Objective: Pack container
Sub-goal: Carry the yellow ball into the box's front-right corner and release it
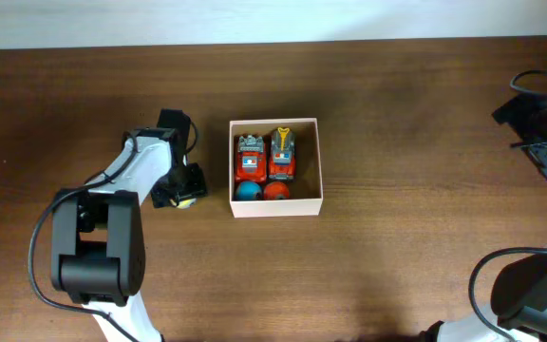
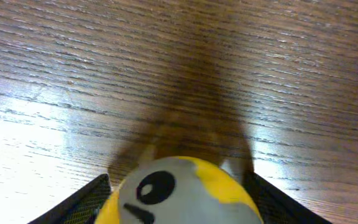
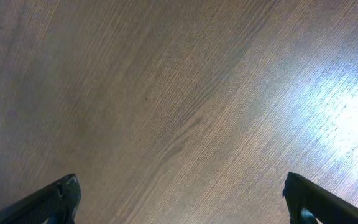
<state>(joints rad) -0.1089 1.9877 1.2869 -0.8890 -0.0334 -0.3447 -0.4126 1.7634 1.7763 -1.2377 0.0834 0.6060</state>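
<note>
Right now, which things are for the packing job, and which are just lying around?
For the job: container holding two toy trucks, blue ball, red ball; yellow ball in left end effector.
Just there: wooden table, open right end effector.

Robot lab: robot arms (image 1: 93, 247), wood table (image 1: 416, 256)

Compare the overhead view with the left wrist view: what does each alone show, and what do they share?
Overhead only: the cream-walled square cardboard container holding two red toy trucks and two small balls, blue and red. Left wrist only: a black painted eye on the yellow-and-white round toy. Both: that toy between the jaws of the left pincer, and the brown wooden table.
</note>
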